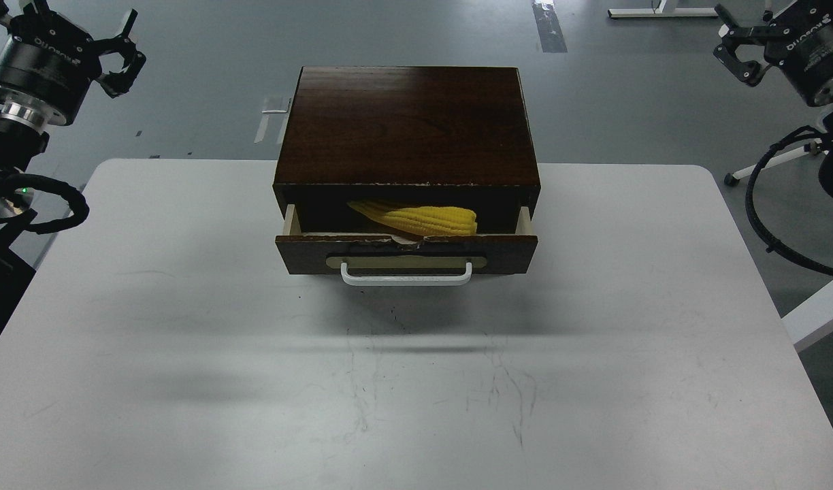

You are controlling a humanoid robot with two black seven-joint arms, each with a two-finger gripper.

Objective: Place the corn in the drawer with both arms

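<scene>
**Corn lies in the part-open drawer**

The bright yellow tapered corn cob [420,219] rests inside the dark brown wooden box's drawer [406,253], pulled partly out. The left gripper [113,51] and right gripper [738,47] hang well apart, prongs spread, holding nothing.

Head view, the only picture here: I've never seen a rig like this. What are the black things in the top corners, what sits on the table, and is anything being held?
The camera sits in the robot's head, looking forward and down over a white table. The black things are the ends of its two arms: the left gripper at top left and the right gripper at top right. Both are raised off to the sides with fingers spread and nothing between them. On the table stands a dark brown wooden box. Its drawer, with a white bar handle, is pulled partly out. A yellow corn cob lies inside it. So nothing is held right now.
</scene>
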